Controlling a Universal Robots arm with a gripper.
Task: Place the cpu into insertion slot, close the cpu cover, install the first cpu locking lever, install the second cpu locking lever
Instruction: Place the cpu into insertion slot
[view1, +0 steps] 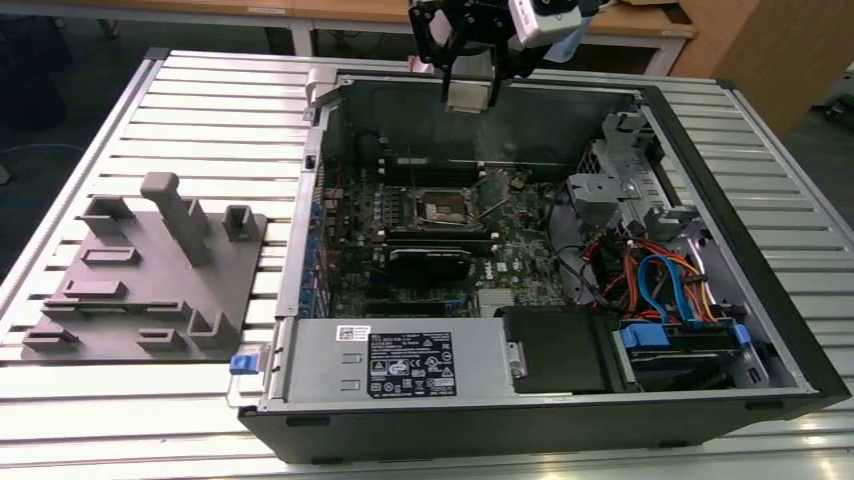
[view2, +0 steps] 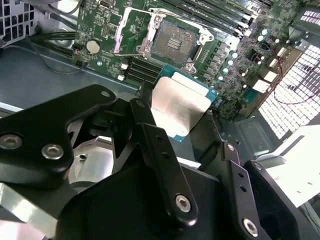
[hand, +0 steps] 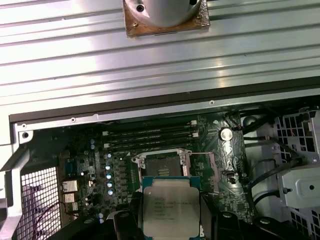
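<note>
As gripper (view2: 179, 116) clamps it, cpu (hand: 171, 205) hangs midair.

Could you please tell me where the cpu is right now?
The cpu is clamped in the gripper, high above the open computer case near its far wall in the exterior view, not yet in the insertion slot inside.

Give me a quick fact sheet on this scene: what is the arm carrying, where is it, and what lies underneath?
Setting: open computer case lying on a slatted metal table
Tool: shut on the chip, held up over the open case
Chip: square, silver-faced, in the air, not yet placed
Socket: empty, pins showing, set in the green circuit board
Also there: grey stand on the table, at the exterior view's left
</note>
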